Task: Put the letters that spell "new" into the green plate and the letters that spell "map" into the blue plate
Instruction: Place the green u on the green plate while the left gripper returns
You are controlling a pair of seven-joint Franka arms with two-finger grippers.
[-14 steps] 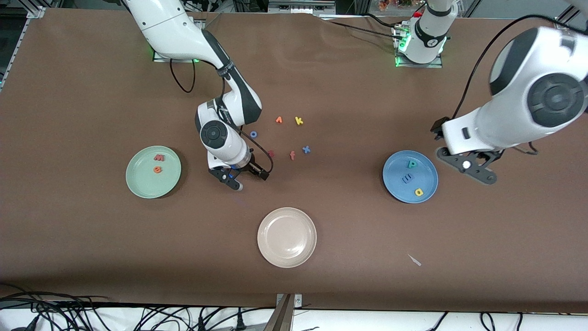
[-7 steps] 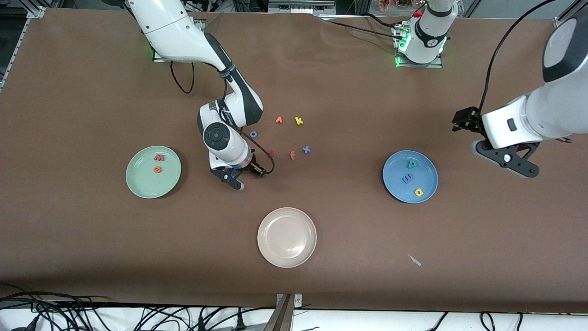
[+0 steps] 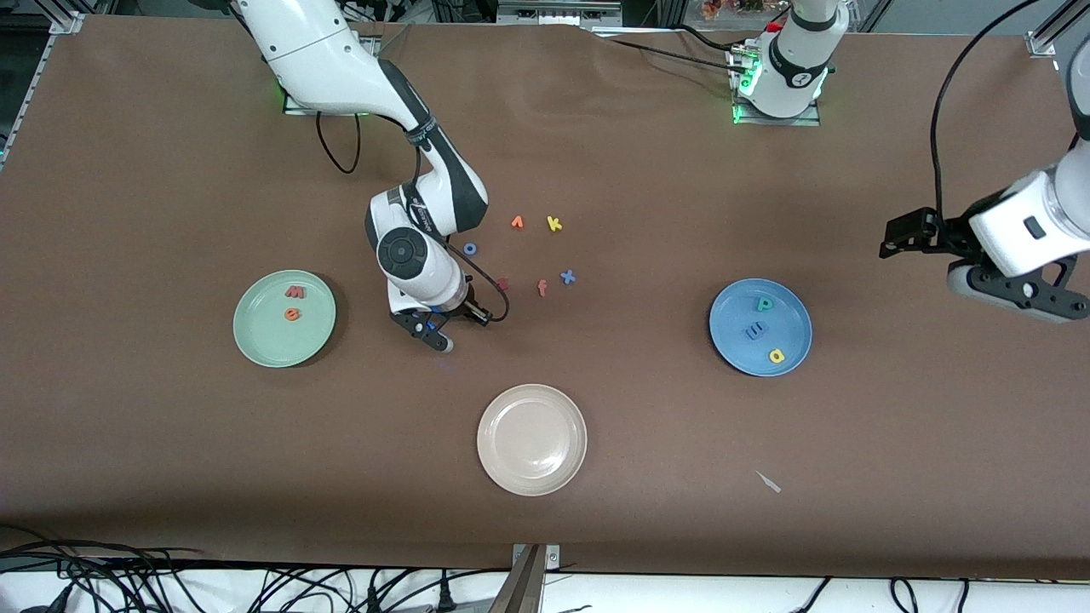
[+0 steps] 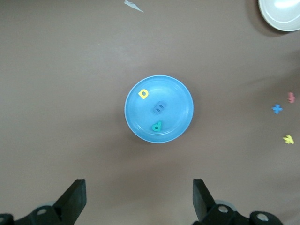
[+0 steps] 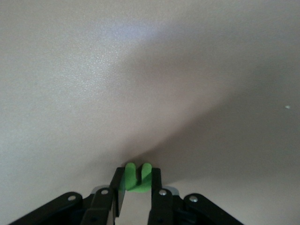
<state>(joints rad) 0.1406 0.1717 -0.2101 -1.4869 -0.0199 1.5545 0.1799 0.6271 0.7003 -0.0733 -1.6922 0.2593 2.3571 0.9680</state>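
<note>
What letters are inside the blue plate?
Inside the blue plate lie three foam letters: a teal "p", a blue "m" and a yellow "a". Nothing covers them; anything under the plate stays hidden.

Even overhead light is filling the front view; the brown table (image 3: 170,477) is reading flat and well exposed, no harsh glare. Soft shadows are hugging the beige-white plate (image 3: 531,439), green plate (image 3: 283,318) and blue plate (image 3: 760,327), falling toward 4 o'clock. Green LEDs are glowing at both arm bases. The left arm's housing (image 3: 1026,228) is looking slightly smeared. The right wrist view is washing out pale, with a dark shadow band running from 7 toward 3 o'clock and a soft-focus green "n" (image 5: 137,177).
</note>
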